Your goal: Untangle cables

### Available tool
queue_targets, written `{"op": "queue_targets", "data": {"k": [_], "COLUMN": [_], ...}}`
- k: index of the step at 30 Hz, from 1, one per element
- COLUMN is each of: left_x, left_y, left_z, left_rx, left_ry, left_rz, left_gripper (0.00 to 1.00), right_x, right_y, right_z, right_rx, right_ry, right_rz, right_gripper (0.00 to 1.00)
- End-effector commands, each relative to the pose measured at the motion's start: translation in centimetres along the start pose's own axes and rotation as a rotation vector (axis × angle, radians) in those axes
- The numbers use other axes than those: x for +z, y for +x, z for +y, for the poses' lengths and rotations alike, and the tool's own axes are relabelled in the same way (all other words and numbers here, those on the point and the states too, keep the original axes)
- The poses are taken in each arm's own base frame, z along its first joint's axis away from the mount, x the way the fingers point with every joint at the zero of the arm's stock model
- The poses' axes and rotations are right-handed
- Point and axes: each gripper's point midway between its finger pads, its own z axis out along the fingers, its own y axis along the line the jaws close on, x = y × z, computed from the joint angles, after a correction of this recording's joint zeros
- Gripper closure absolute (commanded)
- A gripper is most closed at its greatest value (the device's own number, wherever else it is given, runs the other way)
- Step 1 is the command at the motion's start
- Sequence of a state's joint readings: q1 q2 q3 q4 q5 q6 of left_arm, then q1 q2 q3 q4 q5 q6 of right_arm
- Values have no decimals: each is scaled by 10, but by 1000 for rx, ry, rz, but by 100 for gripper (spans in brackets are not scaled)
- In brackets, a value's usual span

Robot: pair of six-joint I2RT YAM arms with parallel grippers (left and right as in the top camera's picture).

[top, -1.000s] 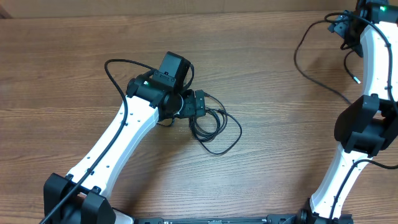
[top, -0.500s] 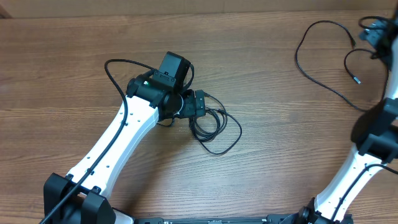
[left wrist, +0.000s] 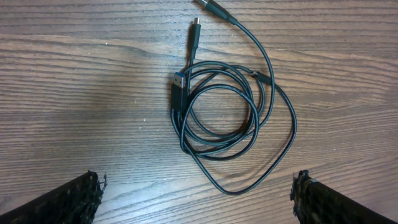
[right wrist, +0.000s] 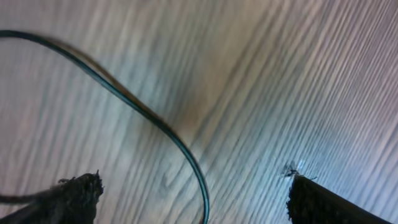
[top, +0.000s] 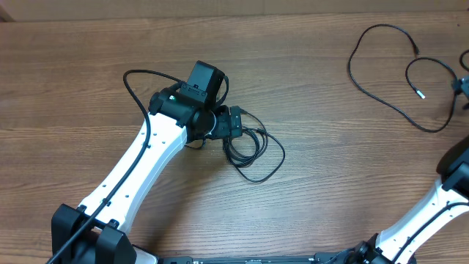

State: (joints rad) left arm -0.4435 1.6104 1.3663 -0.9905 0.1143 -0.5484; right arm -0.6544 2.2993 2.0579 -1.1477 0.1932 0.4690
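1. The left gripper (left wrist: 199, 199) hangs wide open over the wooden surface (top: 330, 183), its two fingertips far apart and holding nothing.
2. Just below and ahead of it lies a coiled bundle of thin black cables (left wrist: 176, 96), with several loops crossing one another.
3. The bundle's plug ends (left wrist: 195, 30) point away from this gripper, and neither fingertip touches the coil.
4. The right gripper (right wrist: 193, 190) is also spread open and empty.
5. A single black cable (top: 350, 67) sprawls loosely on the surface to that gripper's left.
6. A blurred stretch of it curves beneath the gripper, passing between the fingertips; I cannot tell whether it touches them.
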Motion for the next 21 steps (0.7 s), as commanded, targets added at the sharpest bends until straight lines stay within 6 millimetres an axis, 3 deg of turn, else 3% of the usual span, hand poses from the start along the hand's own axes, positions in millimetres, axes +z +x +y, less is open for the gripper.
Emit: {"op": "queue_targets", "data": {"k": [1, 13, 17, 21], "left_x": [0, 0, 0, 0], "left_y": [-2, -2, -2, -2], "left_z": [4, 4, 4, 4], "left_rx": [-12, -12, -12, -12], "left_ry": [-14, -13, -14, -14], "left_rz": [-8, -8, -8, -8], "left_gripper": [1, 0, 0, 1], "right_x": [14, 48, 50, 50], "right_y": [14, 46, 47, 49], "right_z": [3, 0, 0, -1], "right_rx": [-5, -15, -15, -17], "right_ry": [-15, -19, -17, -14], "right_rz": [47, 117, 119, 126], "right_gripper": [8, 40, 59, 66]}}
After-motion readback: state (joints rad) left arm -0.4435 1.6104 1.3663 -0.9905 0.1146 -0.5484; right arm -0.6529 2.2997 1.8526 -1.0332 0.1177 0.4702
